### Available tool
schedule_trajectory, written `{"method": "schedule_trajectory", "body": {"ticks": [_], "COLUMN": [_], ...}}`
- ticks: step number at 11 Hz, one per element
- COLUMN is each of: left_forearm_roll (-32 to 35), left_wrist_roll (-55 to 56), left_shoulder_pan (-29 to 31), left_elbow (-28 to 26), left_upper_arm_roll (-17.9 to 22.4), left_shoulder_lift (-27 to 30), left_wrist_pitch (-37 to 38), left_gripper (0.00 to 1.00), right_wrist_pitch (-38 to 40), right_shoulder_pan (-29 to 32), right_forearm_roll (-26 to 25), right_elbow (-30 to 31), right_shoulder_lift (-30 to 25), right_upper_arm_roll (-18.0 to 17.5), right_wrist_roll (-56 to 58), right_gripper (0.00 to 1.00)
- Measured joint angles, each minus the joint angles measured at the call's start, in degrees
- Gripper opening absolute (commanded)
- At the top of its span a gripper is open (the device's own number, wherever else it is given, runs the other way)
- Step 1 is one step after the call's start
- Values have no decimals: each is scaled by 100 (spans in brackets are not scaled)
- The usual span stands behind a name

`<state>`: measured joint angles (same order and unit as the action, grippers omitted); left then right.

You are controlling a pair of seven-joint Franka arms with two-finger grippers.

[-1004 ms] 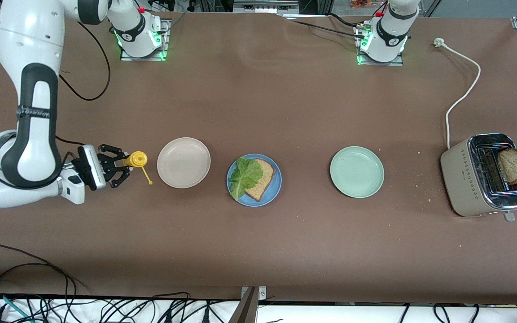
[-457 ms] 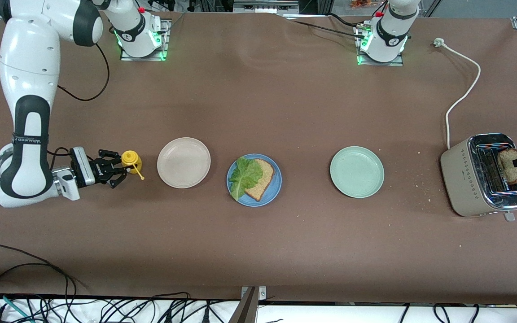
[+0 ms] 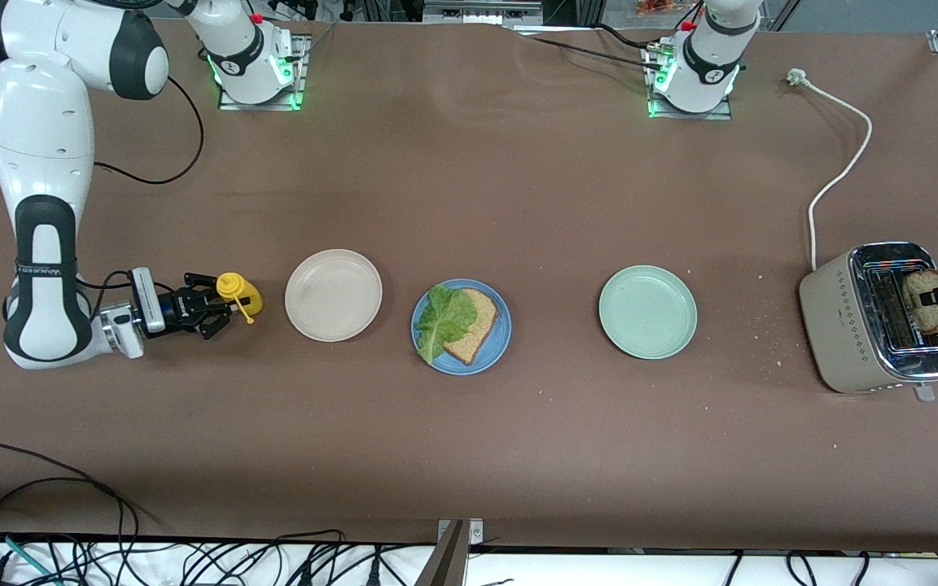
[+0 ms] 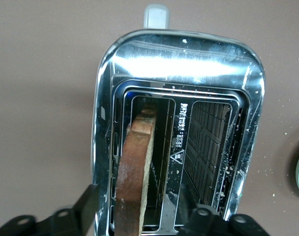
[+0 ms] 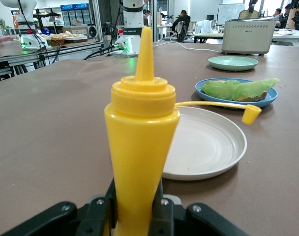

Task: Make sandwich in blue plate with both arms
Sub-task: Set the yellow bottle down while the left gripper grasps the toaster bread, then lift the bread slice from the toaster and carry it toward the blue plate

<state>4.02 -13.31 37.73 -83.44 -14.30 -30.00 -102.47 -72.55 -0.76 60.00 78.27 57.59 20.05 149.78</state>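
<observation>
Second toast slice [image 4: 135, 172] is standing on edge in one slot of the toaster [image 3: 848, 321], at the left arm's end of the table, top crust poking above the chrome rim. Its long axis is running along the slot, thin edge up, so the faces are what the fingers need to pinch. Left gripper [image 4: 134, 219] is sitting right over that slot, one finger on each side of the slice and crossing its thin dimension; fingers are looking spread around the bread, and I can't tell whether they are touching it yet. Left arm is clearly the nearer one; lift is looking like straight up out of the slot. Slice is brown, speckled, darker crust, crumbs scattered on the toaster top. From the toaster toward the right arm's end: an empty pale green plate [image 3: 647, 312], then the blue plate [image 3: 497, 342] carrying one toast slice with a ruffled lettuce leaf [image 3: 444, 320] on it, sandwich not yet topped, then a beige plate [image 3: 333, 295]. Past that, right gripper [image 5: 134, 209] is clamping a yellow squeeze bottle [image 5: 141, 162] at its base, nozzle cap hanging off its tether.
</observation>
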Motion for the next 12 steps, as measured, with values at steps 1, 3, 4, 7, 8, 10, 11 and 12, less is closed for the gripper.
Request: {"method": "schedule_trajectory", "body": {"ticks": [1, 3, 4, 7, 8, 10, 11, 12], "left_forearm_roll": [0, 0, 0, 0, 0, 0, 0, 0], "left_wrist_roll": [0, 0, 0, 0, 0, 0, 0, 0], "left_shoulder_pan": [0, 0, 0, -1, -3, -10, -15, -25], "left_elbow": [1, 9, 15, 134, 221, 334, 347, 347], "left_upper_arm_roll": [0, -1, -1, -17, -37, -113, -154, -174], "left_shoulder_lift": [0, 0, 1, 46, 141, 565, 832, 1084], "left_wrist_pitch": [0, 0, 1, 259, 494, 1047, 1348, 1667], "left_gripper": [0, 0, 0, 0, 0, 0, 0, 0], "right_wrist_pitch": [2, 35, 139, 206, 207, 222, 223, 235], "right_shoulder_pan": [-2, -2, -2, 4, -5, -4, -2, -13], "right_forearm_roll": [1, 1, 1, 1, 0, -87, -149, -302], "right_elbow": [-1, 0, 0, -53, -96, -169, -211, -258], "right_shoulder_lift": [0, 1, 1, -8, -12, -37, -55, -78], "right_upper_arm_roll": [-13, -15, -16, 44, 207, 649, 794, 893], "right_wrist_roll": [11, 11, -38, -368, -549, -1004, -1429, -2075], "right_gripper": [81, 100, 100, 100, 100, 100, 100, 100]}}
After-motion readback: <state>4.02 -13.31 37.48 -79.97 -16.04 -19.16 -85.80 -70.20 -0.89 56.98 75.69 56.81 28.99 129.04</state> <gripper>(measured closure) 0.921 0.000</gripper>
